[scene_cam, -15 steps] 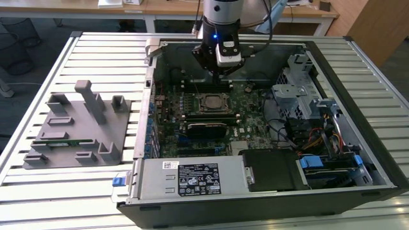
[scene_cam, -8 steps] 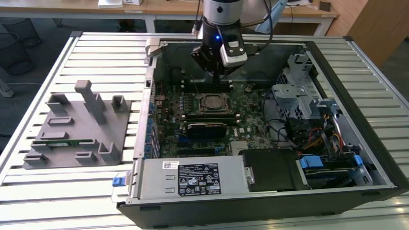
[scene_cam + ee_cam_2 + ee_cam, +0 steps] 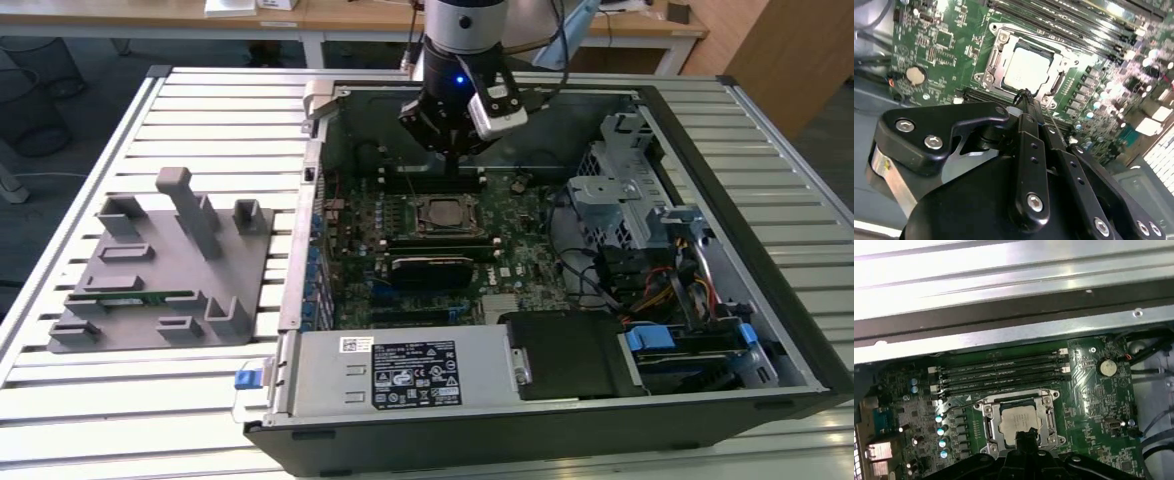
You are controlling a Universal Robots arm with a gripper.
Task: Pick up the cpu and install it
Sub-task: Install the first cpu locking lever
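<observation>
Silvery-grey metal forms the top plate of the small flat square cpu (image 3: 1026, 67), which has a thin paler rim. In the second wrist view it lies flat inside the metal-framed black square socket (image 3: 993, 56) on the green motherboard (image 3: 944, 45). Its visible edges run parallel to the frame, and no corner looks raised.

My black end effector (image 3: 1024, 94) hovers just above the socket's near edge. Its fingers are drawn together to a narrow point with nothing between them. I judge the placing step essentially complete: the chip is down and not in my grip.

To do this step well:
- I keep the end effector plumb over the socket.
- I apply no side load and no downward push on the plate, since the contacts beneath probably bend easily.
- I keep clear of the long black memory slots (image 3: 1004, 371) just beside the socket.

The plate is smooth, pale and reflective. Whether the chip is fully keyed into the socket I cannot tell.
</observation>
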